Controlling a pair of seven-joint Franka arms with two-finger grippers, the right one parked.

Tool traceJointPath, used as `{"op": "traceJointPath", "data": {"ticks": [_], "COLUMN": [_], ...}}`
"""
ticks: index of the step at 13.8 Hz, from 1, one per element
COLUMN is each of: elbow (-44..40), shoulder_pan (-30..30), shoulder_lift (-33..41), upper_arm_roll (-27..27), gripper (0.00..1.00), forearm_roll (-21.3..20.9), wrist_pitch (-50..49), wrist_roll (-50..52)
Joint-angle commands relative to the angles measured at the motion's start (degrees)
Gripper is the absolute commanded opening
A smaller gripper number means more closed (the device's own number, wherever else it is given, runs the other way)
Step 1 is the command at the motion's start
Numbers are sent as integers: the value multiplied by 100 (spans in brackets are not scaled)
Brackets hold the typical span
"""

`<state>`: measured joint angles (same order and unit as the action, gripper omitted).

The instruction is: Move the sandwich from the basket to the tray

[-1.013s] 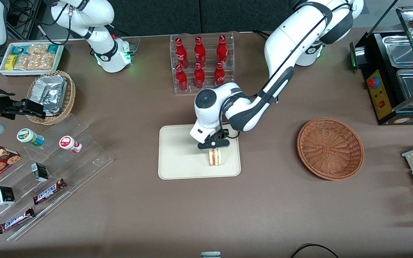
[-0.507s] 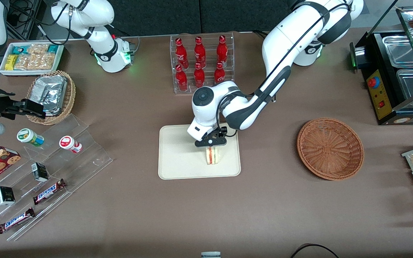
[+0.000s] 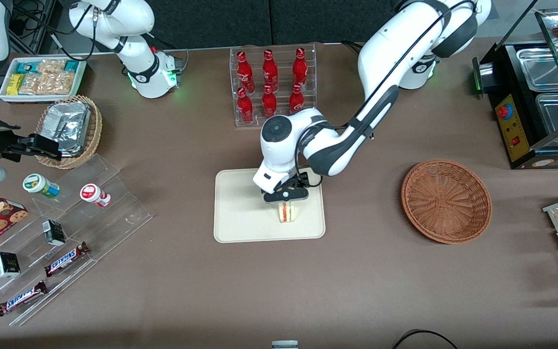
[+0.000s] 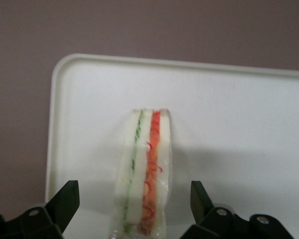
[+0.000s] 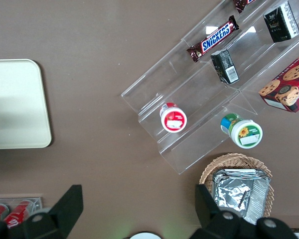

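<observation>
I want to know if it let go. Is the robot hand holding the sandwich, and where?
No, nothing is held. The gripper hangs over the sandwich with its fingers open and apart from the bread. The sandwich stands on the tray.

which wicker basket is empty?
The reddish-brown shallow basket toward the working arm's end; the paler one holds foil packets. End effector is open over the sandwich.

Table (image 3: 172, 271): brown matte cloth covers the whole surface, evenly lit, with soft shadows. Dark panel wall (image 3: 259, 22) runs along the edge farthest from the front camera. Black food warmer cabinet (image 3: 526, 97) with glass front and steel pans stands at the working arm's end.
</observation>
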<state>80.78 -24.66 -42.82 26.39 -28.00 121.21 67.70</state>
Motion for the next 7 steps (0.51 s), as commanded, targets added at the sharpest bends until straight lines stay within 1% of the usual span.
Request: {"op": "traceJointPath", "data": {"ticks": [1, 2, 4, 7], "elbow": [-220, -247, -230, -256], "shoulder_pan": [312, 505, 760, 1173], "shoulder_lift": [632, 825, 1212, 1529], "upper_arm_roll": [-20, -3, -11, 24], "gripper": [99, 99, 99, 99], "forearm_roll": [443, 584, 743, 752], "wrist_pitch": [-736, -956, -1090, -1651], "wrist_roll": [-20, -46, -47, -64]}}
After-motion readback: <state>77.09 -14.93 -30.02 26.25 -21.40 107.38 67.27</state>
